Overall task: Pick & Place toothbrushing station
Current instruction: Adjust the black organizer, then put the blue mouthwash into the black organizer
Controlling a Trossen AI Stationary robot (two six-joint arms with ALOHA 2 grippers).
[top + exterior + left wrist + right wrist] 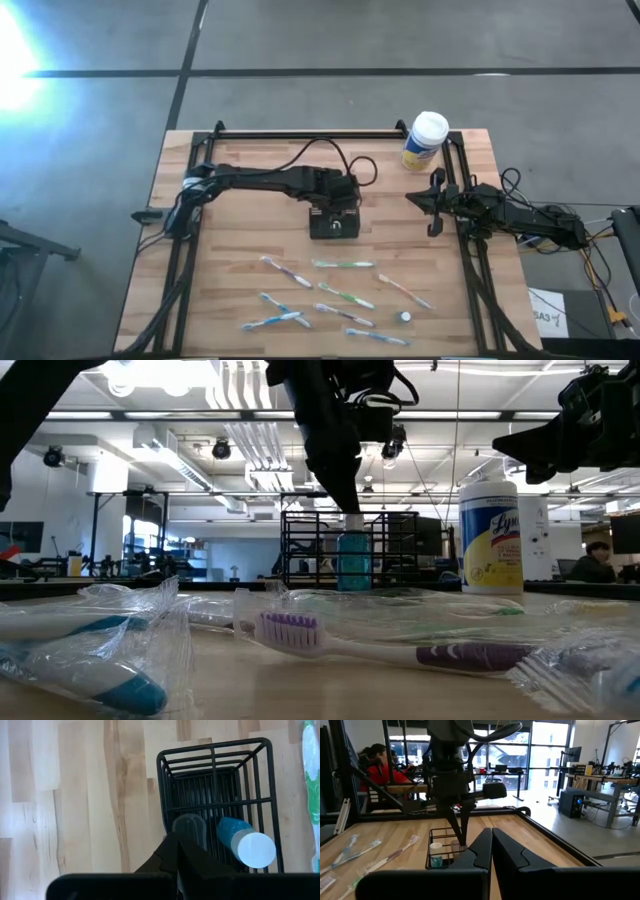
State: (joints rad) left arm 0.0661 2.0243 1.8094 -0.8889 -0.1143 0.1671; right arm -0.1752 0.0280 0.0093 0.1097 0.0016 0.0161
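Toothbrushing station [334, 226] sits mid-table, above scattered toothbrushes [345, 265]; black wire rack, looks light, rigid, open-topped; blue tube [246, 841] inside may rattle; left gripper [176, 849] over rim, fingers pressed together; right gripper [491, 841] idle at table's right edge, fingers together; best hold: top rim wire.

Grey concrete floor [400, 40] is surrounding the wooden table [250, 220], with dark seams crossing it and glare spreading at nine o'clock. In the low view, ceiling lights [240, 400] are glowing over an open workshop. In the right wrist view, tall windows [515, 755] are letting in daylight, with desks [600, 785] standing at three o'clock.
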